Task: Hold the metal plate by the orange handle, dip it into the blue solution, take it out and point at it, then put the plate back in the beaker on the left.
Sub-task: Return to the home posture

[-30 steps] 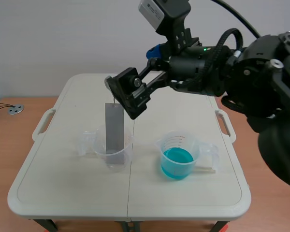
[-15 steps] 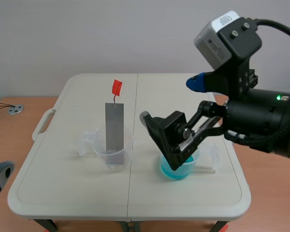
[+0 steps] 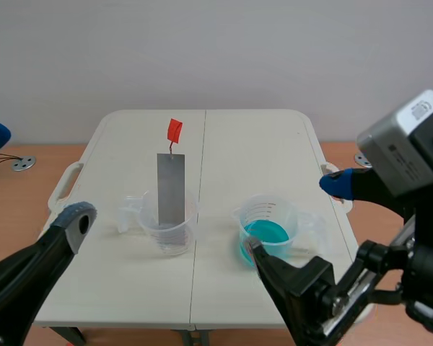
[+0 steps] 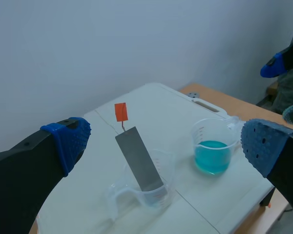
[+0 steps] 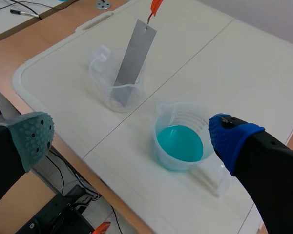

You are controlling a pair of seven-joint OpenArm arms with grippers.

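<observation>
Scene view, read from the left: left gripper sits low off the near left corner of the table, fingers spread wide, holding and touching nothing. Metal plate stands in the left beaker, lower end at the beaker floor, long axis close to upright with a slight lean on the rim. Orange handle tops the plate on a thin wire, free in the air and higher than both grippers. Left wrist view puts the plate ahead of that gripper, in line with the gap between its fingers. Right beaker, holding the blue solution, stands near the left beaker, not touching it. Right gripper sits low at the near right edge, fingers spread wide, empty; right wrist view shows the blue solution directly ahead and the plate beyond it, toward the grey-padded finger. Judgement: the left gripper is better lined up on the plate; a grasp calls for a rise to handle height and a pinch across the flat tag
</observation>
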